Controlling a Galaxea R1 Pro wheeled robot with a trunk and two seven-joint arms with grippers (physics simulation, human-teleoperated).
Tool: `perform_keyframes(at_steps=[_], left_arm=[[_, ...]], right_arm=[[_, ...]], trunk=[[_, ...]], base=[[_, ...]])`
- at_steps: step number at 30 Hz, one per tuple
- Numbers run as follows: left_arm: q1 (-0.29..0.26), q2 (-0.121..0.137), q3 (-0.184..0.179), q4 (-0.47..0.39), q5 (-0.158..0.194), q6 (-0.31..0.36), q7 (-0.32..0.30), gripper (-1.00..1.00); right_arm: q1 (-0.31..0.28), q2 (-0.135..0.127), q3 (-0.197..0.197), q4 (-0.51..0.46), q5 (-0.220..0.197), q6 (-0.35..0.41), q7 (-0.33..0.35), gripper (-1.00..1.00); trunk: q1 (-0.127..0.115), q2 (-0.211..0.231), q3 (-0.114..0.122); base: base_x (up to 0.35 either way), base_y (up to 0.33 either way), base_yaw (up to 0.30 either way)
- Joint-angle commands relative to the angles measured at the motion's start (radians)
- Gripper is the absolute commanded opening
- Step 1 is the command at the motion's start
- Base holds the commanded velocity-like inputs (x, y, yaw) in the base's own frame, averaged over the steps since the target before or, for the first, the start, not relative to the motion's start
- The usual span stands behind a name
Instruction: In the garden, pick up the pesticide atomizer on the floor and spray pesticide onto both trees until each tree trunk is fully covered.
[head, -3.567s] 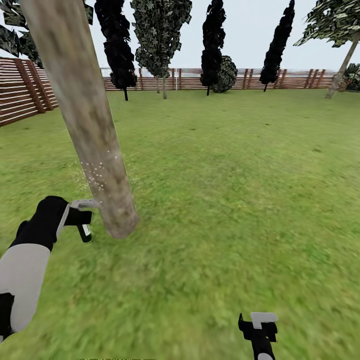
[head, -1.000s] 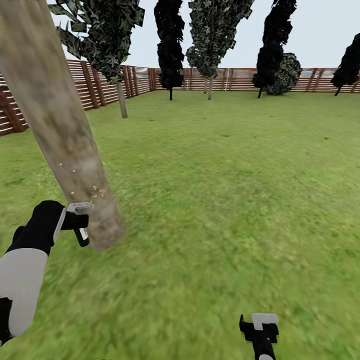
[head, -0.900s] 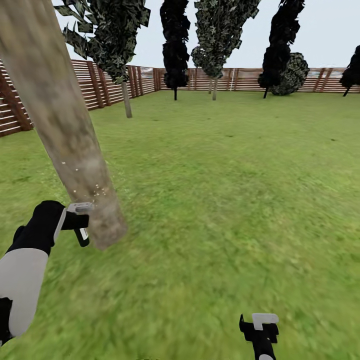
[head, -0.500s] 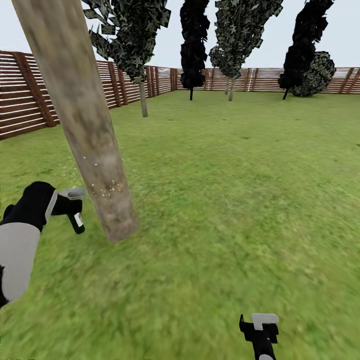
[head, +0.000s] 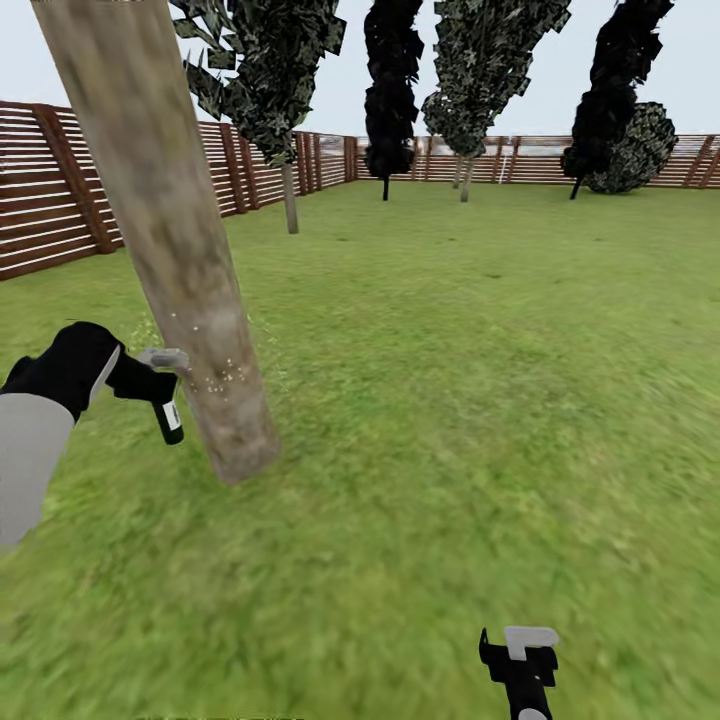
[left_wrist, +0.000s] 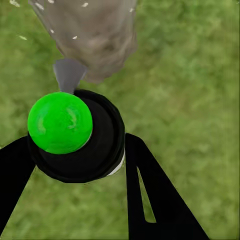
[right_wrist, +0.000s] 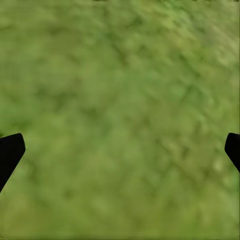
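We hold the pesticide atomizer (head: 167, 412) clamped in our left gripper (head: 152, 385) just beside the tree trunk (head: 180, 250), pale specks dotting its bark, while our right gripper (head: 518, 652) hangs spread wide over grass (head: 480, 400).

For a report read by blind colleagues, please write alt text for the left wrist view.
Two black gripper fingers hold a dark round bottle with a bright green ball-like cap, the pesticide atomizer, its grey nozzle aimed at the base of a thick mottled grey-beige tree trunk. Small white flecks dot the trunk; blurry green grass lies around.
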Motion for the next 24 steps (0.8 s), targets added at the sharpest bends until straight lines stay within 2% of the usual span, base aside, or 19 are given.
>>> perform_keyframes(at_steps=[1,3,10,14,19,24], left_arm=[[-0.005,0.005,-0.001,0.0,-0.001,0.0,-0.001,-1.0],[-0.006,0.013,-0.002,0.0,-0.002,0.0,-0.001,-1.0],[0.004,0.009,-0.003,0.0,-0.002,0.0,-0.001,-1.0],[-0.002,0.014,0.0,0.0,-0.002,0.0,-0.001,-1.0],[-0.003,0.013,0.004,0.0,-0.002,-0.001,-0.001,-1.0],[0.005,0.01,0.004,0.0,-0.003,-0.003,0.0,-1.0]], right_arm=[[0.0,0.0,0.0,0.0,0.0,0.0,0.0,1.0],[0.0,0.0,0.0,0.0,0.0,0.0,0.0,1.0],[0.0,-0.002,0.0,-0.001,0.0,0.0,0.0,1.0],[0.0,0.0,0.0,0.0,0.0,0.0,0.0,1.0],[0.0,0.002,0.002,0.0,0.0,0.0,0.0,1.0],[0.0,0.001,0.001,0.0,0.0,0.0,0.0,1.0]], trunk=[[0.0,0.0,0.0],[0.0,0.0,0.0],[0.0,0.0,0.0],[0.0,0.0,0.0],[0.0,0.0,0.0],[0.0,0.0,0.0]], base=[[0.0,0.0,0.216],[0.137,-0.045,0.055],[0.248,-0.152,0.003],[-0.059,-0.23,0.0],[-0.026,-0.025,0.076],[0.186,-0.111,0.181]])
